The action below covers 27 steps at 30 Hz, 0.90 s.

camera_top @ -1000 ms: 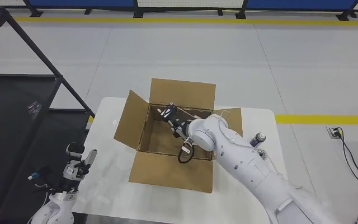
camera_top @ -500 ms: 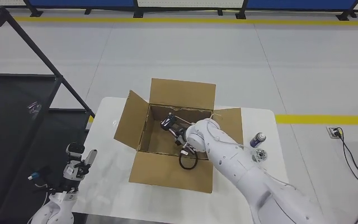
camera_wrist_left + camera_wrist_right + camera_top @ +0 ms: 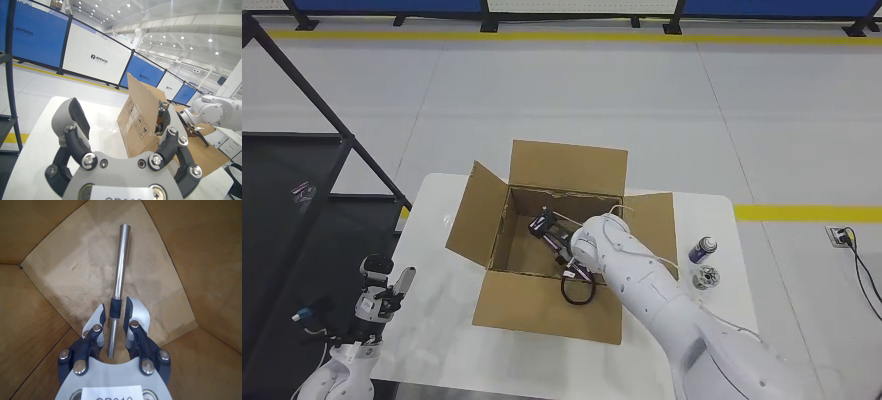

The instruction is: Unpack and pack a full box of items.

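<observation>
right tool [image 3: 115, 303] lower, astride lengthwise rod [image 3: 122, 256]

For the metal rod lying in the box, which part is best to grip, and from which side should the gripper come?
Probably the black band on the metal rod, from straight above. The rod lies flat on the box floor, thin and smooth; the right gripper straddles the band, jaws open.
</observation>
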Motion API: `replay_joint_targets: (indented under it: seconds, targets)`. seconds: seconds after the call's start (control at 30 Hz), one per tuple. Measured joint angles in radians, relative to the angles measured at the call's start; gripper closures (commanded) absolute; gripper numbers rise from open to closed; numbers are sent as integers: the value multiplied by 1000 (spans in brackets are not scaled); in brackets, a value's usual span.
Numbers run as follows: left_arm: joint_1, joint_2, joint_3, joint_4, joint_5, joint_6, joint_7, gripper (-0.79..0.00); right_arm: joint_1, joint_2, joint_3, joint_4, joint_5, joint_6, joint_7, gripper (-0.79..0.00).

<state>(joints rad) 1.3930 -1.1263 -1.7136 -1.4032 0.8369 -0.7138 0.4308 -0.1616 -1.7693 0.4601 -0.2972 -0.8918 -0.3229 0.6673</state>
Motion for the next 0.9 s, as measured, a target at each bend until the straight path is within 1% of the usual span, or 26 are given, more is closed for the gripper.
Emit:
replay_joint_targets:
  seconds: [0.13,0.27,0.3,0.37,0.5,0.63,0.67,0.7,0.73,0.8,0.9]
  targets:
    - [0,0,0,0,0,0,0,-785,8,-13,2,28,-5,-5,-11,-252]
    - [0,0,0,0,0,0,0,-785,23,-20,7,37,-9,-12,-31,-265]
    - [0,0,0,0,0,0,0,-785,28,-21,9,35,-9,-17,-39,-274]
    - [0,0,0,0,0,0,0,-785,41,-21,17,28,-5,-44,-59,-317]
    - [0,0,0,0,0,0,0,-785,64,-10,32,1,-7,-97,-112,-363]
    - [0,0,0,0,0,0,0,-785,73,16,49,-46,-30,-125,-167,-388]
    - [0,0,0,0,0,0,0,-785,72,23,54,-61,-37,-126,-177,-409]
    - [0,0,0,0,0,0,0,-785,69,32,60,-79,-43,-126,-186,-449]
    - [0,0,0,0,0,0,0,-785,64,46,69,-109,-52,-126,-198,-465]
    - [0,0,0,0,0,0,0,-785,50,70,88,-169,-69,-121,-216,-529]
    - [0,0,0,0,0,0,0,-785,4,128,138,-314,-111,-100,-232,-554]
